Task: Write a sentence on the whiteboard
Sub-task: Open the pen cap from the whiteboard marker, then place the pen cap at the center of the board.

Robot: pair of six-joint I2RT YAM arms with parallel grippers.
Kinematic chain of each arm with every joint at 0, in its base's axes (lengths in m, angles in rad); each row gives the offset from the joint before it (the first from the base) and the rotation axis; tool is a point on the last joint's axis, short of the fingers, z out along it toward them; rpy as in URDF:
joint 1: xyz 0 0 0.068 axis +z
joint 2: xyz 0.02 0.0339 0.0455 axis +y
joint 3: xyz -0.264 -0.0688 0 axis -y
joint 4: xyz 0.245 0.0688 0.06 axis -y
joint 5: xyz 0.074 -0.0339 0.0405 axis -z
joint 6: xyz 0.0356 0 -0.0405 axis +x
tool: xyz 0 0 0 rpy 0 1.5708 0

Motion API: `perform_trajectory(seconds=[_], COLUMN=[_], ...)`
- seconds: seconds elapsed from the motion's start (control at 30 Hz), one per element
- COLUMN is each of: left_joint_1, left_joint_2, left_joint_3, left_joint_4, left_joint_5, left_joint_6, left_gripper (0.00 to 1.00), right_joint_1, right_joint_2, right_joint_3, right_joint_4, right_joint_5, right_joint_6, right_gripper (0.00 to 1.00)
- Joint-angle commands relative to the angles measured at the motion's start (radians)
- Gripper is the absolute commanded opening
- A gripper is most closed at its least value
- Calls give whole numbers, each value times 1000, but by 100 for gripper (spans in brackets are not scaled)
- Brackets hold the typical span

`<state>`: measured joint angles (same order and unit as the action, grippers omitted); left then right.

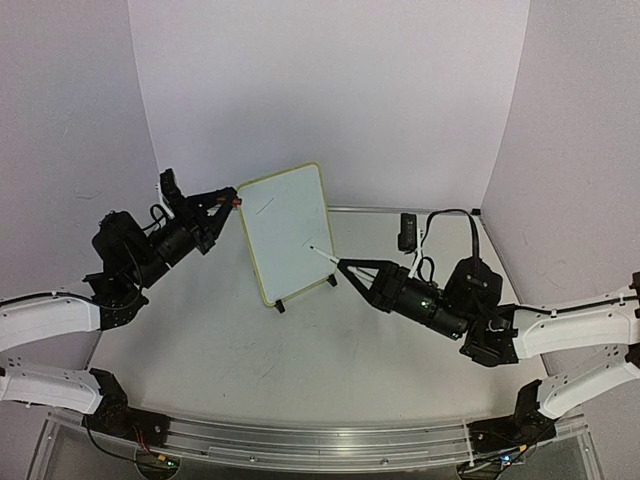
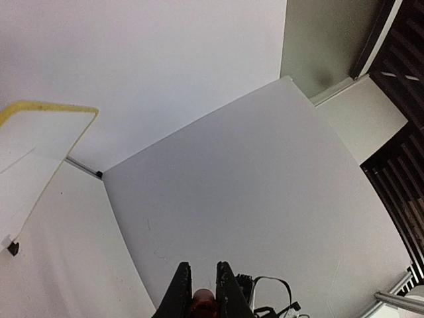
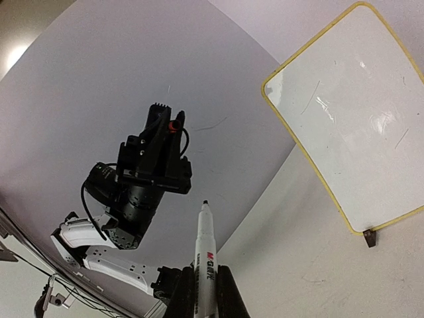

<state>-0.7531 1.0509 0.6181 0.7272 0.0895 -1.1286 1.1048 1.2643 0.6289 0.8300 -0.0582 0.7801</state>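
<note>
Right gripper sits just right of the whiteboard, jaws clamped on the lower barrel of the marker, cap off, tip leading. The whiteboard stands upright mid-table on its small black feet, leaning back, and shows only a few faint strokes, no readable words. From above the tip looks laid on the lower right of the board face, but the wrist view shows it apart, so contact is unclear.

Left gripper hangs just off the whiteboard's upper left corner, closed on a small red piece and not bracing the frame. That's the danger: nothing steadies the whiteboard, so a firm press could slide it back or tip it. With so much barrel ahead of the jaws, the marker could also pivot in the grip and smear the letters.
</note>
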Motion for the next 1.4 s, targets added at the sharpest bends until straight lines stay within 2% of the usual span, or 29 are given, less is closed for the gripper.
perform_trajectory(seconds=[0.0, 0.1, 0.17, 0.23, 0.3, 0.37, 0.53, 0.73, 0.93, 1.03, 1.27, 1.37], left_joint_1=[23, 24, 29, 37, 44, 52, 74, 81, 82, 83, 84, 85], left_joint_2=[-112, -212, -264, -277, -264, -218, 39, 310, 430, 441, 450, 436], left_joint_3=[-16, -69, -78, -81, -86, -88, -39, 66, 106, 101, 117, 125], left_joint_4=[-169, -396, -643, -882, -1005, -1059, -1083, -1081, -1070, -1056, -1095, -1121], left_joint_5=[-50, -71, -80, -79, -72, -57, -27, -10, 1, -2, -26, -43], left_joint_6=[22, 39, 69, 97, 137, 177, 327, 429, 442, 435, 448, 455], left_gripper=[0, 0, 0, 0, 0, 0, 0, 0, 0, 10, 55, 67], right_joint_1=[-1, -1, -5, -23, -51, -92, -173, -182, -182, -182, -182, -182], right_joint_2=[-74, -127, -156, -172, -171, -152, -102, -75, -82, -86, -68, -65], right_joint_3=[-29, -13, 22, 69, 127, 166, 202, 208, 201, 204, 227, 227], right_joint_4=[-5, -123, -250, -410, -523, -620, -681, -741, -761, -775, -793, -794], right_joint_5=[50, 71, 107, 116, 91, 38, -97, -120, -130, -135, -169, -164], right_joint_6=[-7, -56, -104, -138, -157, -165, -160, -170, -176, -196, -232, -238], right_gripper=[0, 0, 0, 0, 0, 0, 0, 0, 0, 0, 0, 0])
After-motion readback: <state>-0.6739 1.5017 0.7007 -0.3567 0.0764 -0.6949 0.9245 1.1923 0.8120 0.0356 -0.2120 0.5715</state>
